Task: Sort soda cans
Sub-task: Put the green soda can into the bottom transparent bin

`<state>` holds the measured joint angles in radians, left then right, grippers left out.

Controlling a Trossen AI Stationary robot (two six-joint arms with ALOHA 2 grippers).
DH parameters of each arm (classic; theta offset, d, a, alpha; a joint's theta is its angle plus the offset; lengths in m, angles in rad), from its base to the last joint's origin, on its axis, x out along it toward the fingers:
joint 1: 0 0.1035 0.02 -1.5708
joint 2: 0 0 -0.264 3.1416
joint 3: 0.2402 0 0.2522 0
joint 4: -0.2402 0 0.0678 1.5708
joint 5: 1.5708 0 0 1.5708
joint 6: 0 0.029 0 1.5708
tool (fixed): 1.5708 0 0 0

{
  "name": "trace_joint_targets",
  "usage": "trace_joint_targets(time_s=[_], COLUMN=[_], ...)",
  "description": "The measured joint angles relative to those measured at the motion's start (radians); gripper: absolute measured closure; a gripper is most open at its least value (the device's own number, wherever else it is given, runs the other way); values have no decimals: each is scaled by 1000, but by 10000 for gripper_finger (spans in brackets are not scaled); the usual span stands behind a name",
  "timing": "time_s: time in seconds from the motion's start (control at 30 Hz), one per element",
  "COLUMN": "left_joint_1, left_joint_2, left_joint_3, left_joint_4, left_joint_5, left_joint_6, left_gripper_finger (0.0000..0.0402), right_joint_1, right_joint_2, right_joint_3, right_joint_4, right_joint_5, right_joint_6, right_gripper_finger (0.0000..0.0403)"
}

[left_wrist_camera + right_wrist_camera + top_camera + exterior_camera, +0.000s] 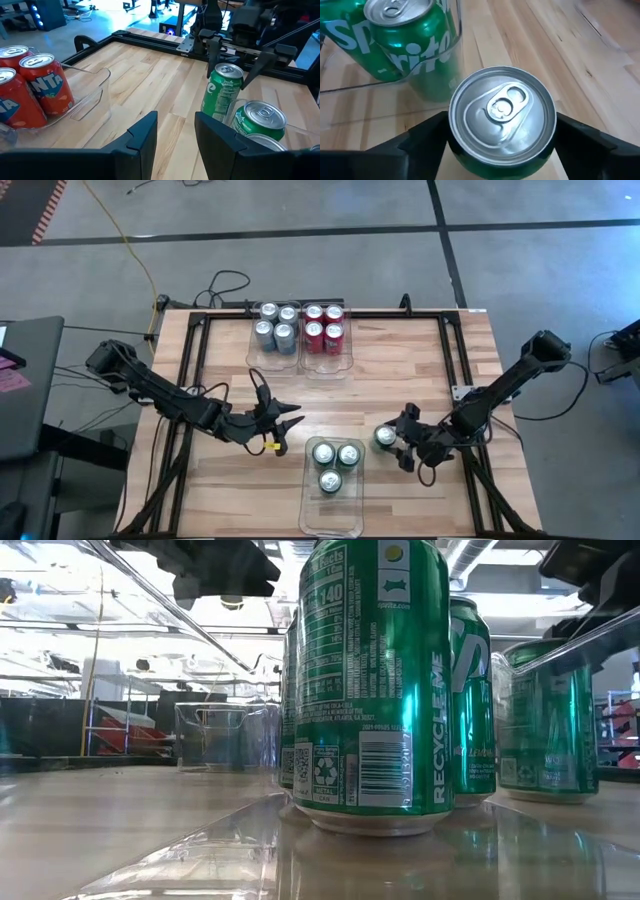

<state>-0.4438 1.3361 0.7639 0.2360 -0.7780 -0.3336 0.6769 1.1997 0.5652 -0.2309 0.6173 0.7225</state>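
My right gripper (388, 439) is closing on a green can (385, 436) just right of the near clear bin (310, 515), which holds three green cans (333, 462). The right wrist view shows that can's silver top (502, 107) between my dark fingers. My left gripper (287, 425) hangs open over bare wood left of that bin, touching nothing; its fingers (142, 135) point toward the can at my right gripper. Several silver-blue cans (275, 325) and several red cans (323, 325) stand upright in two clear bins at the far edge. My right gripper has the green can's upper wall (457, 152), just under the rim, between its two fingers (425, 137), one on each side. The fingers come down from above, slanting in from the table's right. The can is upright; in the low view its base (545, 795) looks level with the table.
The near bin's clear wall (457, 45) stands close beside the can at my right gripper. Black frame rails (190, 380) run along the table's left, far and right sides. Bare wood (400, 380) lies between the far bins and the near bin.
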Motion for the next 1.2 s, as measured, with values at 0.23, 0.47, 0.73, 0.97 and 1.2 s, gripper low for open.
trace_joint_targets(time_s=[0.23,0.47,0.73,0.97,1.2], left_joint_1=[0,0,-1,-15,-18], left_joint_2=[0,0,0,0,0], left_joint_3=[0,0,0,0,0], left_joint_4=[0,-1,-9,-29,-86], left_joint_5=[0,32,106,119,191], left_joint_6=[0,9,23,31,-38], left_gripper_finger=[276,276,276,276,276], right_joint_1=[-5,16,87,105,72], right_joint_2=[-1,-18,-17,-1,99], right_joint_3=[0,124,366,389,389], right_joint_4=[16,-32,-291,-196,29], right_joint_5=[5,-39,-47,-129,-250], right_joint_6=[-28,-139,-175,-213,-327], right_gripper_finger=[131,131,131,131,131])
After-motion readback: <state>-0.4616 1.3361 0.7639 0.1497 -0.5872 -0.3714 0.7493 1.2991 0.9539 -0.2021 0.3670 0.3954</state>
